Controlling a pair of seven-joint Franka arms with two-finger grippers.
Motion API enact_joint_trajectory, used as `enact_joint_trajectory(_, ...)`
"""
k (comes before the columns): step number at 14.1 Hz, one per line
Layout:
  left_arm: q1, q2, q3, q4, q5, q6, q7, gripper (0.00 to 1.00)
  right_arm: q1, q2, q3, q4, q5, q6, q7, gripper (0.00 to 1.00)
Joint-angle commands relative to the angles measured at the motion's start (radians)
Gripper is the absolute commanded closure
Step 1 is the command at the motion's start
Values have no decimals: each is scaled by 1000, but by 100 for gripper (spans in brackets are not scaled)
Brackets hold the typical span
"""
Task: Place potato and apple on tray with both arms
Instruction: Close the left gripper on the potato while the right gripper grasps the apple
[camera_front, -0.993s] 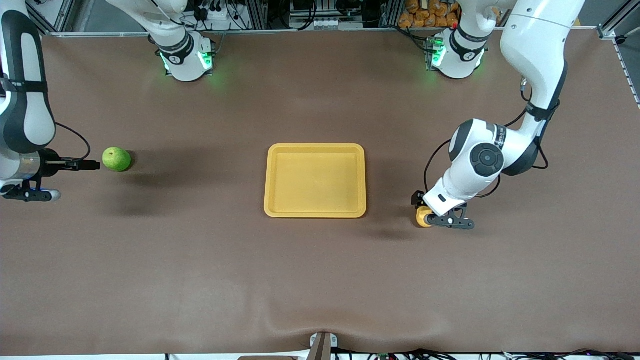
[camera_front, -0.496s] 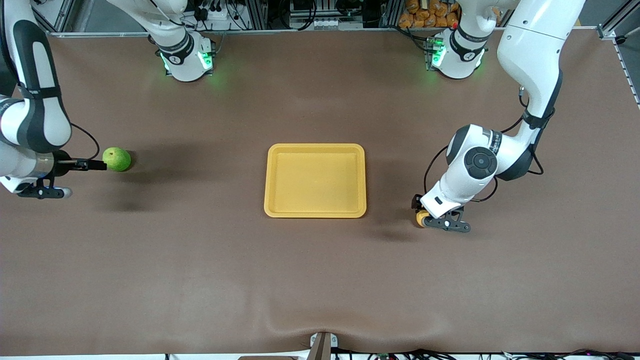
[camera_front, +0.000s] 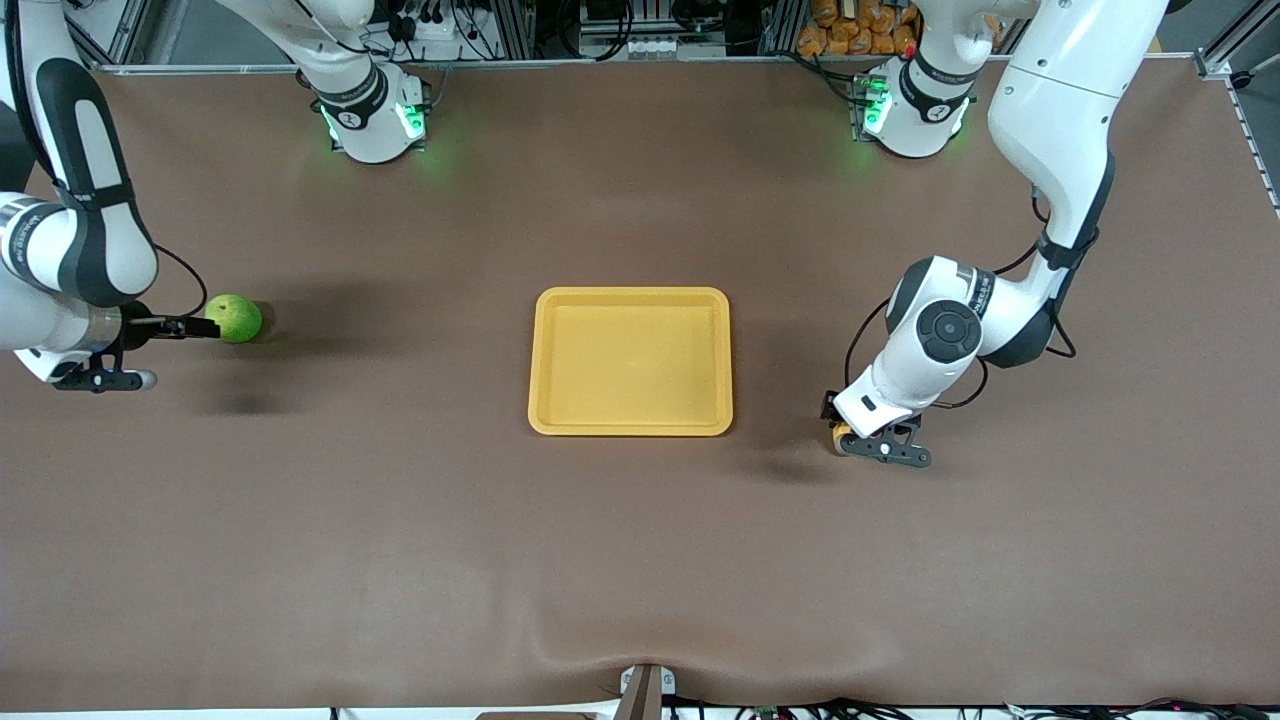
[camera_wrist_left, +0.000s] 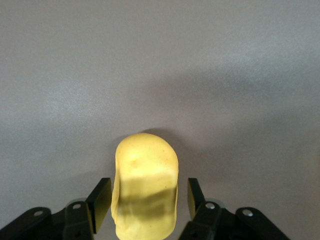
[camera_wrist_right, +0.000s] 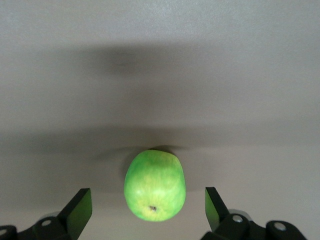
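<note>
1. The left hand (camera_front: 850, 437) is low at the table (camera_front: 640, 560), toward the left arm's end. Its two fingers (camera_wrist_left: 101, 197) stand on either side of the potato (camera_wrist_left: 145, 187) with only thin slivers of space showing, so it is nearly closed round it; whether the pads already press on it, I cannot tell.
2. The potato lies on the table between those fingers. From the front only a small yellow-orange bit of it (camera_front: 840, 435) peeks out under the hand. It is apart from the tray, slightly nearer to the front camera than the tray's near edge.
3. The right hand (camera_front: 195, 327) is at the right arm's end of the table, pointing toward the apple (camera_front: 234, 318). Its fingers (camera_wrist_right: 80, 207) are spread wide, with clear gaps to the fruit on both sides; it holds nothing.
4. The apple (camera_wrist_right: 155, 185) sits on the table, still below the fingertips, its dark stem spot turned toward the wrist camera. It is well apart from the tray.
5. The tray (camera_front: 545, 400) lies flat at the middle of the table, between the two hands. Nothing is in it; its yellow floor is bare from rim to rim.
</note>
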Motion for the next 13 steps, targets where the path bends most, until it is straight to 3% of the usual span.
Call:
enact_joint_trajectory(1,-5,10,0,6,27,12,-21,36,-30,-10,14,-72,-17,74,-14,0)
enact_joint_trajectory(3,-6,14,0,8,27,12,-21,40,-30,-10,14,-86,-17,87,-16,0)
enact_joint_trajectory(13,-8,8,0,6,29,5,-20,85,-44,-6,14,-160,-39,173,-19,0)
